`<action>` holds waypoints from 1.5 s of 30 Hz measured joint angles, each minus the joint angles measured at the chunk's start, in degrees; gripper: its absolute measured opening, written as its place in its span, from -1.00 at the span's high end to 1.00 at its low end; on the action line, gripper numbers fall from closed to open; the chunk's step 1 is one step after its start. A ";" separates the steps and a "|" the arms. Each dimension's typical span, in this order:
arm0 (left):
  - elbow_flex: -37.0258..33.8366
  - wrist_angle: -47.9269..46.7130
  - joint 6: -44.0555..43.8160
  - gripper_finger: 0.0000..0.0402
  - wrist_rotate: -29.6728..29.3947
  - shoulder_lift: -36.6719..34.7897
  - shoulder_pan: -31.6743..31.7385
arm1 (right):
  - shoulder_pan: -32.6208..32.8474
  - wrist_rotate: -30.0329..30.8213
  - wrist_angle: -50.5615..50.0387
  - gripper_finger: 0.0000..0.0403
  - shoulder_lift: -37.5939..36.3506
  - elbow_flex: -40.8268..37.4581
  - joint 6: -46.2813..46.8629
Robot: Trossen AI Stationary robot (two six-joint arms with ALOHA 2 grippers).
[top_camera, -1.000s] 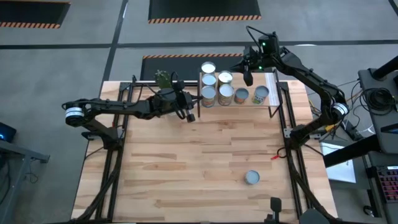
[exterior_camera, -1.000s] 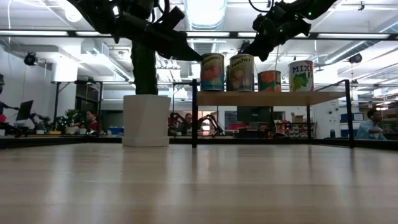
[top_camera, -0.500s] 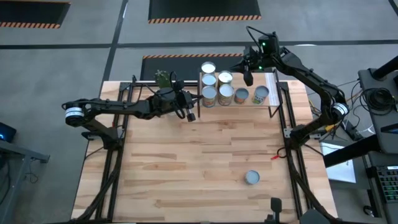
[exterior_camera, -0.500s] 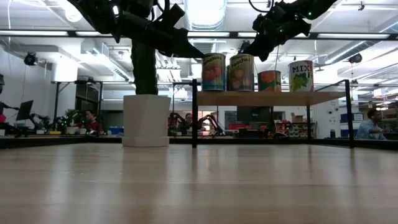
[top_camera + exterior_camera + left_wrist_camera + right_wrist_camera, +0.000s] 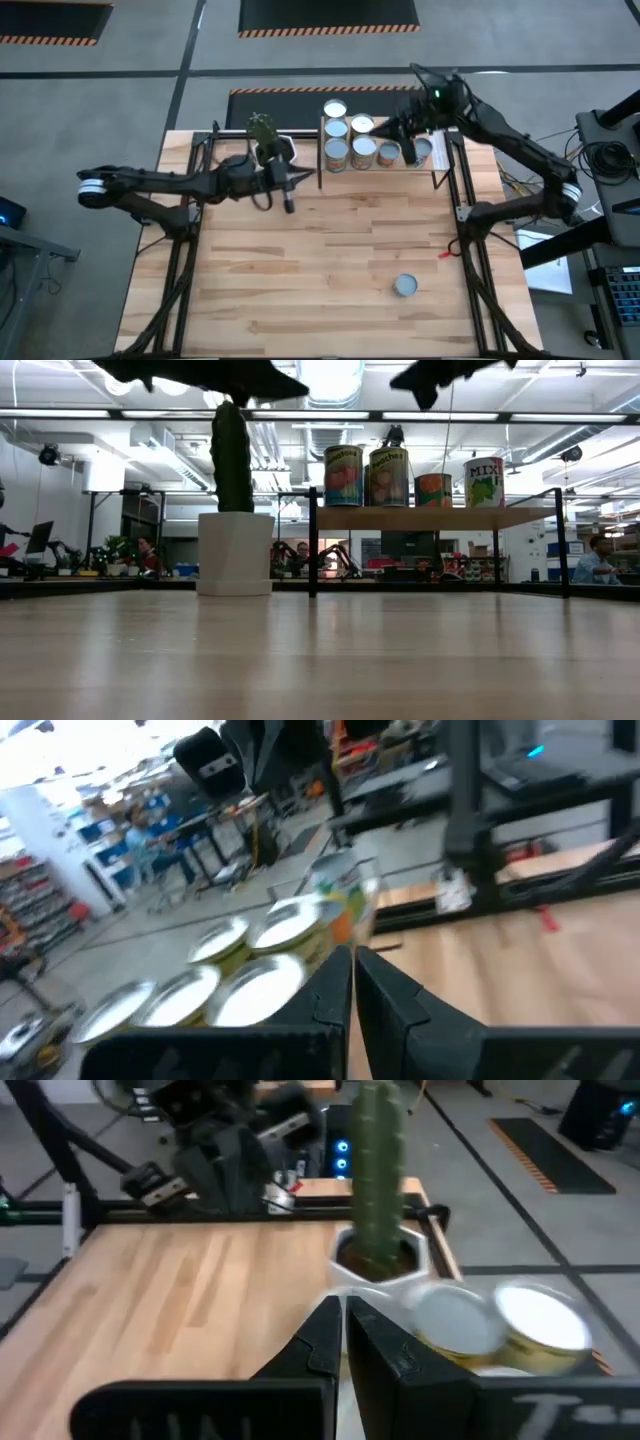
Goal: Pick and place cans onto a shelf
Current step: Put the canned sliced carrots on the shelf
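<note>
Shelf (image 5: 440,145): seven cans (image 5: 362,140) on it. Your left gripper (image 5: 287,200), fingers closed and empty, has pulled back from the shelf; right gripper (image 5: 403,150), closed and empty, has shifted over it. One lone can (image 5: 405,286) remains, well away from the shelf.

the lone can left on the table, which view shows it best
The high view: the can stands alone on the tabletop, its silver top plain, far from the shelf. The low view and both wrist views do not show it.
</note>
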 joint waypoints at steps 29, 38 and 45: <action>-6.93 0.98 -10.00 1.00 0.09 -6.57 -12.12 | 63.90 27.70 -20.17 0.96 -0.05 -18.77 93.04; -6.93 0.99 -9.16 1.00 0.09 -6.57 -12.12 | 70.88 28.40 -21.52 0.95 7.98 -19.87 105.60; -6.93 0.97 -8.04 1.00 0.09 -6.59 -12.12 | 70.82 28.42 -22.05 0.81 14.72 -13.97 102.62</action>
